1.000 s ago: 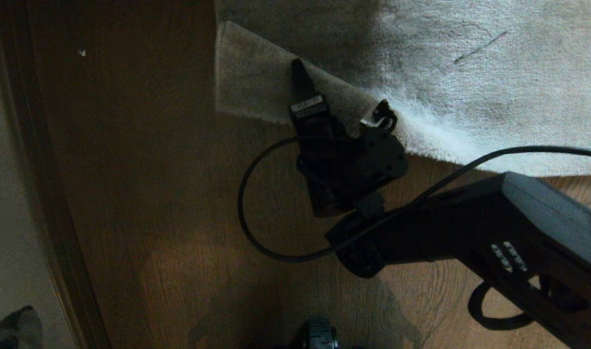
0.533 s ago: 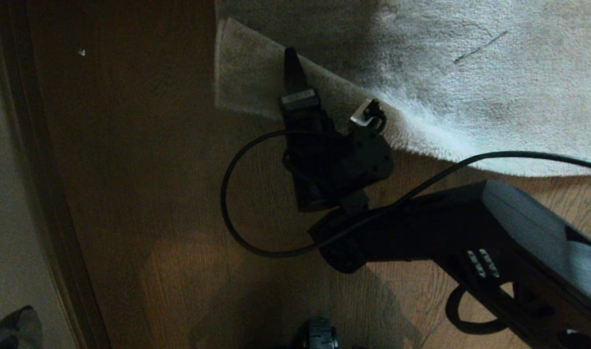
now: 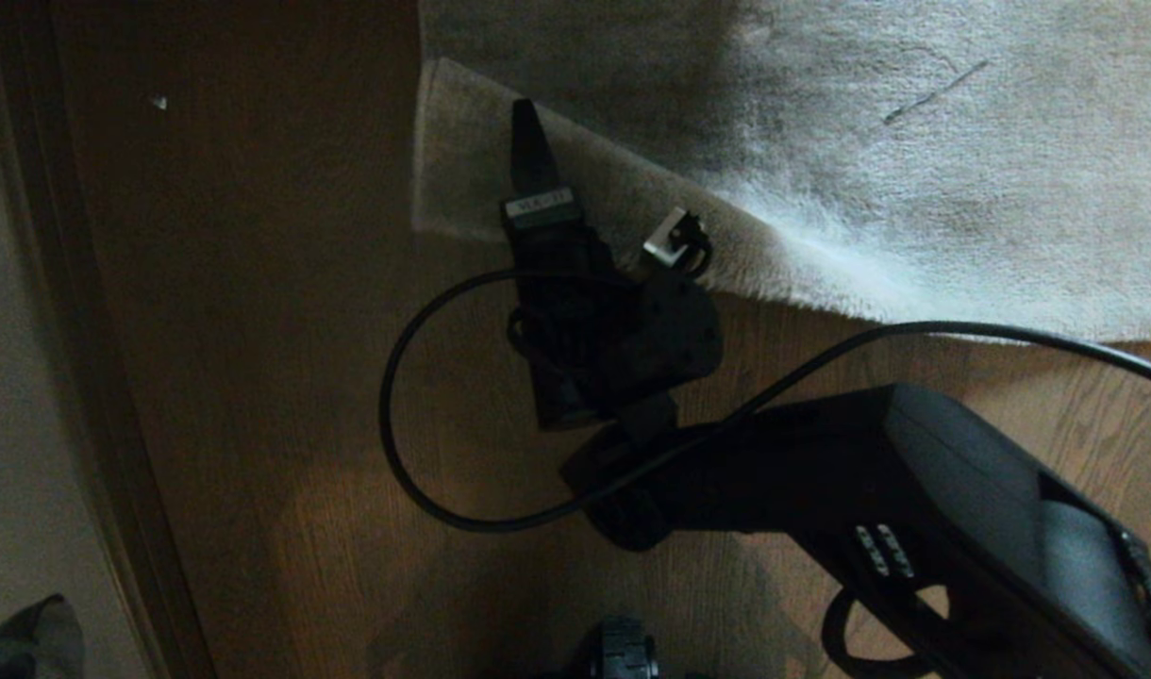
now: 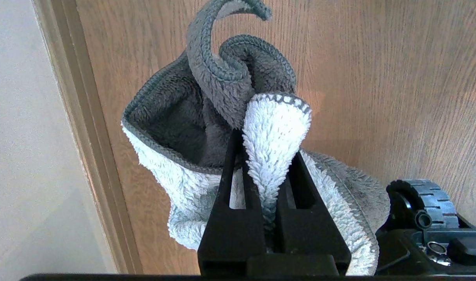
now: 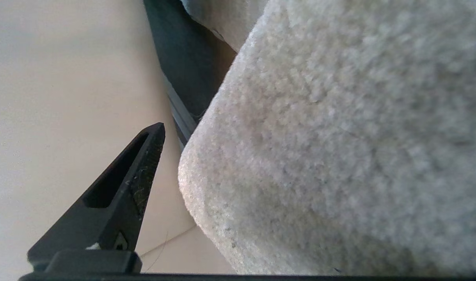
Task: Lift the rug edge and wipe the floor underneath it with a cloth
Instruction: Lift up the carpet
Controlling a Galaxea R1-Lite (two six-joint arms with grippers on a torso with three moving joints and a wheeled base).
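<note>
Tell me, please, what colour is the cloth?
Grey and white cloth; left wrist view shows it best.

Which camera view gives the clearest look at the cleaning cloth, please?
The left wrist view: the grey-and-white cloth fills it, pinched in the shut left gripper. The head view catches only a dim scrap of it at the bottom-left corner; the right wrist view shows none.

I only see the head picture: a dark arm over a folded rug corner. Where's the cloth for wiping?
Observer: The left wrist view shows it: a grey-and-white cloth pinched in the left gripper, with the floor behind it.
Operator: Is the right gripper squeezing the rug?
Observer: No. In the right wrist view its one visible finger stands clear of the rug edge.
Operator: Anything beside the cloth?
Observer: A ridged black wheel.
</note>
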